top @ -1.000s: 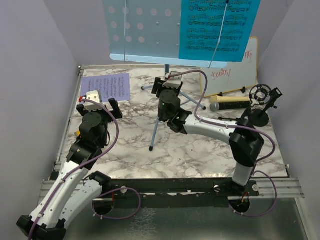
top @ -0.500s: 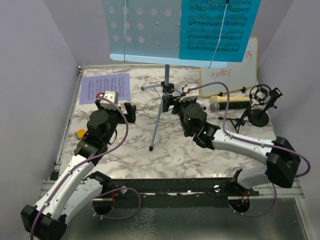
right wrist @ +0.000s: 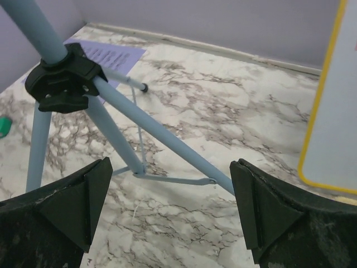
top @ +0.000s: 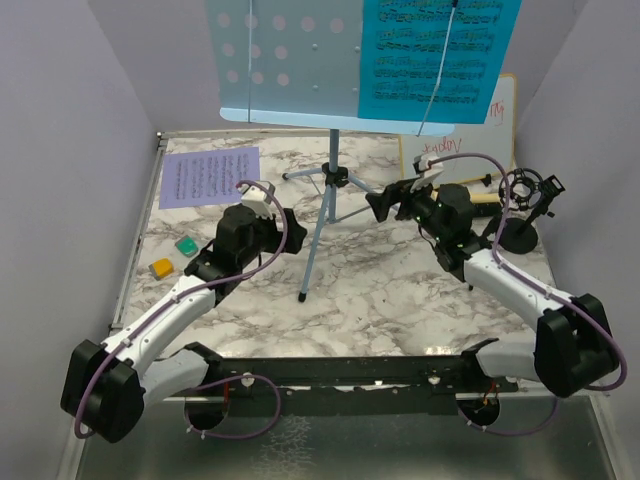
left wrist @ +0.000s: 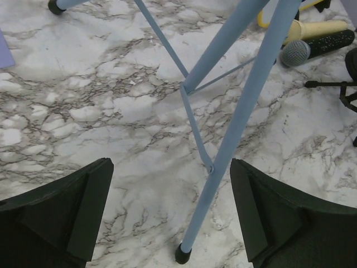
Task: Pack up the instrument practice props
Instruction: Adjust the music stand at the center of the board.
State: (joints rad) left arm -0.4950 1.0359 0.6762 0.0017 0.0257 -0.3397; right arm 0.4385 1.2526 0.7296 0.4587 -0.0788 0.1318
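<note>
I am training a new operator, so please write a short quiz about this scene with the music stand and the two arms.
1. True or false: the left gripper and the right gripper are both open, and neither holds anything.
2. Which thing stands between the two grippers? A) the music stand B) the whiteboard C) the green block
3. Fill in: the cyan sheet rests on the music stand, while the pale purple sheet lies flat on the ___.

Key: 1 true; 2 A; 3 table.
</note>
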